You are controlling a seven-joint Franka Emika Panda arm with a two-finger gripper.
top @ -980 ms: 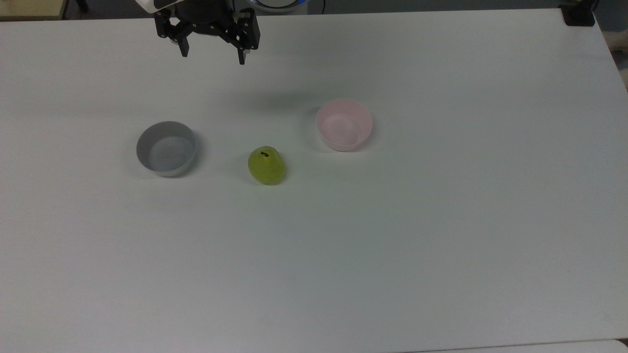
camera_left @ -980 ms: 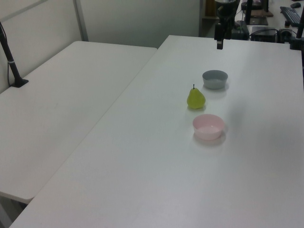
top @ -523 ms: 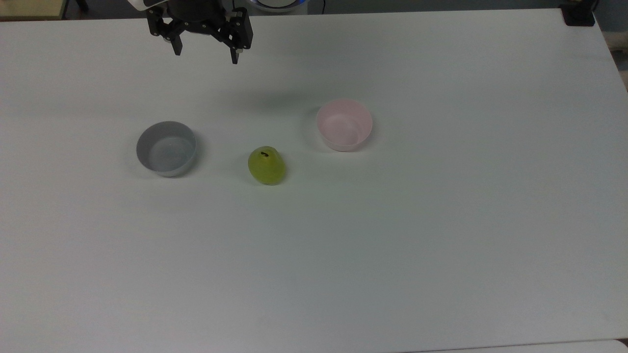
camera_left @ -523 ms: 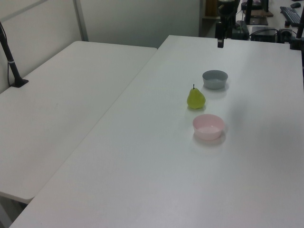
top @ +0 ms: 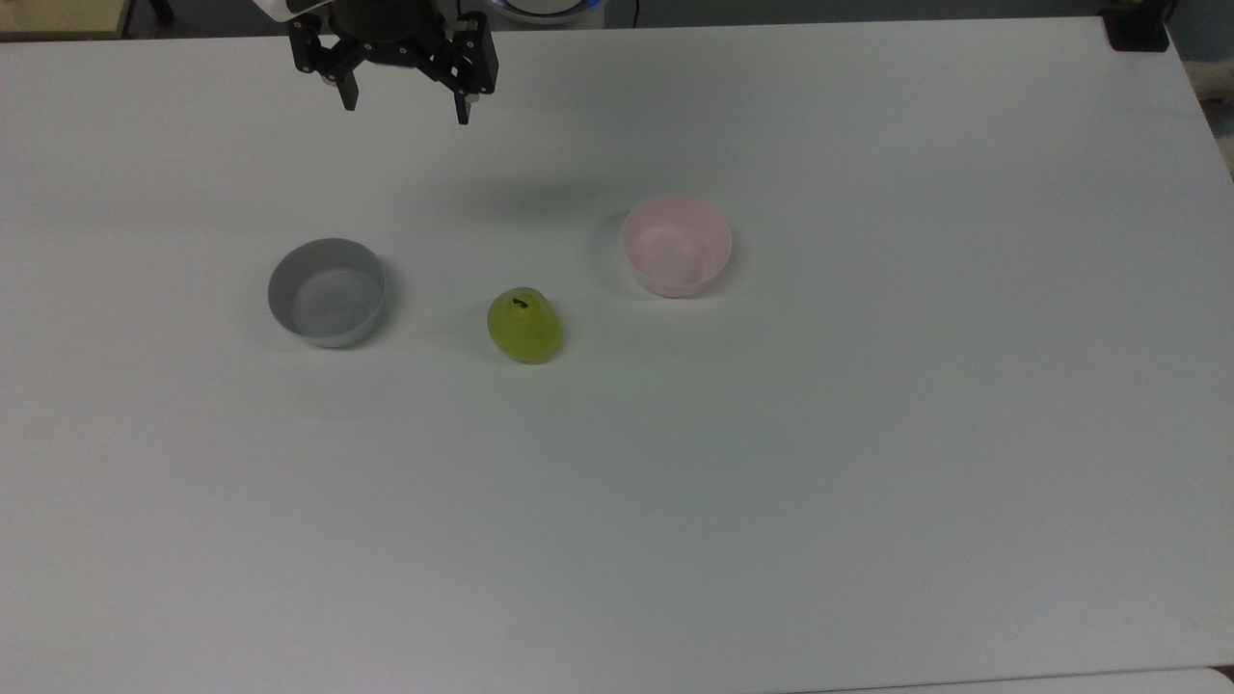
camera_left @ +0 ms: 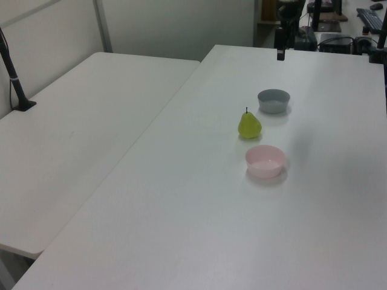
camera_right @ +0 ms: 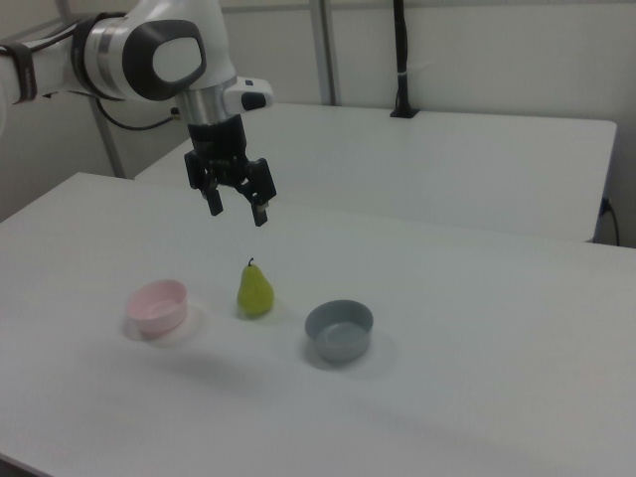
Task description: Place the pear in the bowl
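Claw (top: 405,109) spread wide, empty, touching nothing, high above counter (top: 868,434) near far edge. Step in hand: approach, grasp not yet begun. Pear (top: 523,326) upright on counter between grey bowl (top: 327,292) and pink bowl (top: 677,245), apart from both. Next move likely: travel over pear, descend, straddle body below stem, close.

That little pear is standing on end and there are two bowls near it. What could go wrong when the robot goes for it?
The pear stands upright on the table, glossy and rounded, so the open hand might tip it over or let it slip out while closing. Also, the grey bowl sits beside the pear, opposite the pink bowl; both are similar in size, so the pear could be dropped in the wrong one. The pink bowl looks light and could slide if bumped.
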